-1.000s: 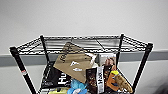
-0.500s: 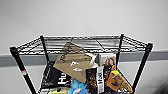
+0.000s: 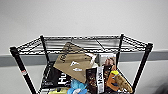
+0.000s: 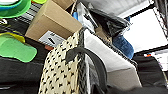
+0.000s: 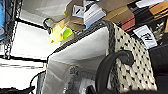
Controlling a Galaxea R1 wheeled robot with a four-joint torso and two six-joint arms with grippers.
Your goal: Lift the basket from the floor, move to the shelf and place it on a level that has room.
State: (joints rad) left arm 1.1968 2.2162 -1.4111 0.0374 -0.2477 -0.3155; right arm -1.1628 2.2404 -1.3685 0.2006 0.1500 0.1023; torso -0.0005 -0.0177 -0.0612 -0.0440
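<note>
Basket (image 4: pixel 62 72) close against cardboard boxes (image 4: pixel 51 22) | wire rack (image 3: pixel 82 45) at 12 o'clock, top tier (image 3: pixel 100 42) bare | gripper states: cannot tell

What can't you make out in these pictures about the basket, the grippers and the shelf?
- Gripper fingers: neither wrist view shows them clearly, so open or shut is unknown.
- Basket: both wrist views cut it off at the frame edge; its base and what supports it are hidden.
- Shelf: head view cuts off the lower tiers.
- Print on the brown bag: too blurred to read.
</note>
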